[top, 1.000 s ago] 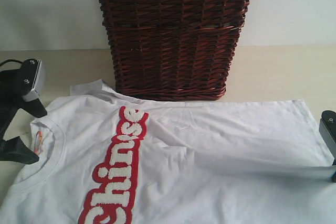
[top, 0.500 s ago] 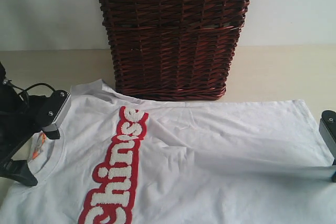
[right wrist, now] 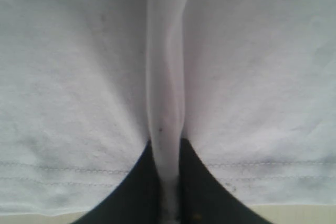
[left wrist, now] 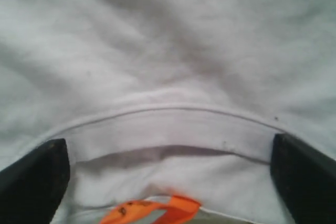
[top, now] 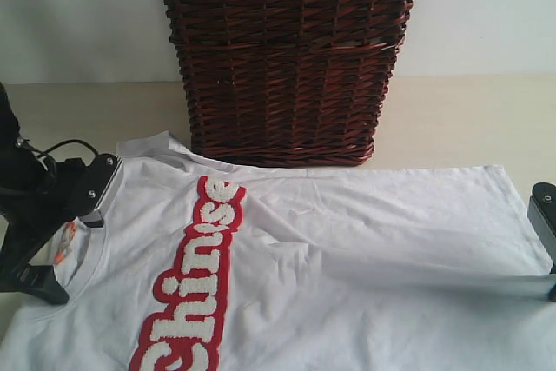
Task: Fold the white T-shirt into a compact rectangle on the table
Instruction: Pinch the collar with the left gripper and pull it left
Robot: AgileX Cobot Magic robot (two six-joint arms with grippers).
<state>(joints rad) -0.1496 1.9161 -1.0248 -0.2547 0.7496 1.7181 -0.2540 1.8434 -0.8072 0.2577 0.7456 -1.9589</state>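
Left wrist view: the left claw (left wrist: 168, 182) is spread wide astride the collar (left wrist: 173, 127) and orange tag (left wrist: 149, 211) — lower squarely, then pinch both layers. The right claw (right wrist: 168, 182) is clenched on a hem fold (right wrist: 165, 77). Only the exterior view shows the T-shirt (top: 347, 241) lying flat on the table (top: 460, 119), in front of the basket (top: 287, 67).

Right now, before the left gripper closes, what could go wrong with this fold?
1. The open left gripper straddles the collar near the orange tag; closing may catch only the tag, so the white T-shirt could slip.
2. The right gripper pinches a narrow ridge at the hem; pulling may bunch the cloth.
3. The wicker basket stands close behind; lifted fabric might snag.
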